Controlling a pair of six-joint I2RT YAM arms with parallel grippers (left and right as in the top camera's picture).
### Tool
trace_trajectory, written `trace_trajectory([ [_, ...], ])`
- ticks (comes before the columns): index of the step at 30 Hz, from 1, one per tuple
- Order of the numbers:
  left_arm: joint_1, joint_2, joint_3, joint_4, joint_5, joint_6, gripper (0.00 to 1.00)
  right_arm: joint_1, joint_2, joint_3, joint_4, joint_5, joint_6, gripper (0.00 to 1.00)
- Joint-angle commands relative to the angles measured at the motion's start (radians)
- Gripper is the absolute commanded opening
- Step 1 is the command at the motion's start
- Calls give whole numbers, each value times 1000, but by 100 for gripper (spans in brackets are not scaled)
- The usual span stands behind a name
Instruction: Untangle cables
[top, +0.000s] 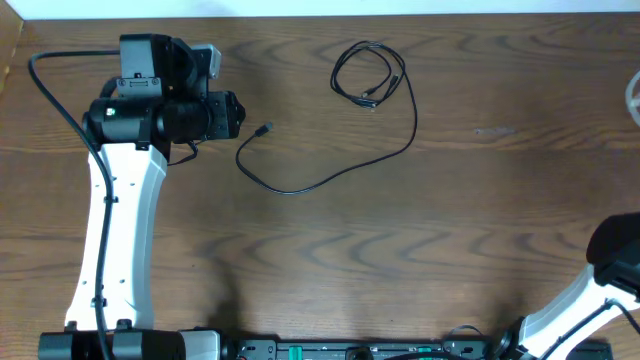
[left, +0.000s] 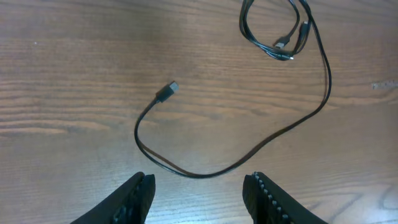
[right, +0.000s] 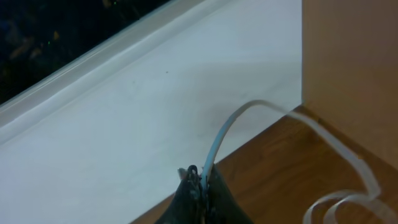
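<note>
White cable (right: 339, 149) mostly beyond frame edge

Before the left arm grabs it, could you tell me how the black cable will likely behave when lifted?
The black cable is thin and lies in loose curves, so it will probably droop limply. Its coiled end may drag along or unwind. It looks light, and the plug might swing.

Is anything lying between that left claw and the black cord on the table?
Nothing visible does. The left gripper hangs open above the table, and only bare wood lies between its fingertips and the black cable.
</note>
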Motion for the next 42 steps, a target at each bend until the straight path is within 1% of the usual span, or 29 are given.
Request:
trace_trajectory([
  [1,-3,5,2,-2,5,-18,51,2,31,13,23,17,39,1],
  [5,-3,5,2,-2,6,-19,51,2,97,13,26,30,45,1],
  [11,-3,14,2,0,6,-19,51,2,218,13,33,30,100,1],
  [12,-3,18,2,0,6,-20,51,2,232,13,32,28,100,7],
  [14,-3,25,0,0,6,-20,51,2,250,13,11,26,103,33],
  [15,-3,31,0,0,14,-19,51,2,251,13,-5,23,103,64],
  [16,-3,36,0,1,18,-19,51,2,251,13,-24,20,103,88],
  [17,-3,41,0,2,21,-19,51,2,248,13,-38,13,103,99],
  [20,-8,65,0,2,24,-19,51,2,219,14,-104,-38,103,99],
  [26,-49,100,0,22,24,-19,51,35,181,14,-274,-222,93,99],
  [29,-89,124,0,48,24,-19,51,100,185,2,-333,-327,35,99],
  [32,-121,145,0,61,24,-19,51,177,185,-23,-333,-387,-14,99],
  [36,-157,169,0,73,24,-19,51,324,188,-68,-308,-381,-18,98],
  [37,-168,179,0,74,24,-19,51,373,189,-84,-293,-359,-17,93],
  [39,-180,188,0,73,24,-19,51,455,190,-122,-254,-278,-4,91],
  [40,-189,196,0,71,24,-20,51,526,190,-158,-214,-186,21,89],
  [42,-192,200,0,65,10,-19,51,596,191,-201,-170,-88,51,87],
])
